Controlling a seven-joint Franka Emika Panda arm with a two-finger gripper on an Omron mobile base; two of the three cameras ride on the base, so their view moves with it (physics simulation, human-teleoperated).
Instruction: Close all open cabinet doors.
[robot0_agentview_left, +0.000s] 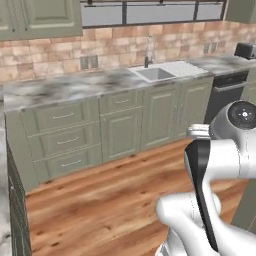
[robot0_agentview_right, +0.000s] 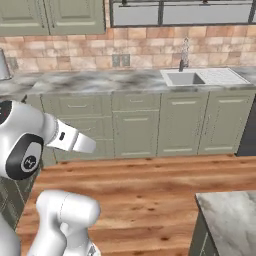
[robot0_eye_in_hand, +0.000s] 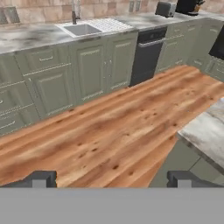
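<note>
The two-finger gripper (robot0_eye_in_hand: 112, 179) stands wide open with nothing between its dark tips, hanging over the wooden plank floor (robot0_eye_in_hand: 109, 131). Ahead of it and well apart runs the grey marbled surface (robot0_eye_in_hand: 30, 35) with a sink (robot0_eye_in_hand: 81, 29) and sage-green lower cupboards beneath. The tall sage-green upper cabinet doors (robot0_agentview_right: 50, 15) hang on the brick wall above that surface, flush with their frames.

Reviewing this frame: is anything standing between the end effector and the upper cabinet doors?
Nothing visible does. The open end effector faces bare wood floor and lower cabinets; the upper cabinet doors visible above the counter look shut.
</note>
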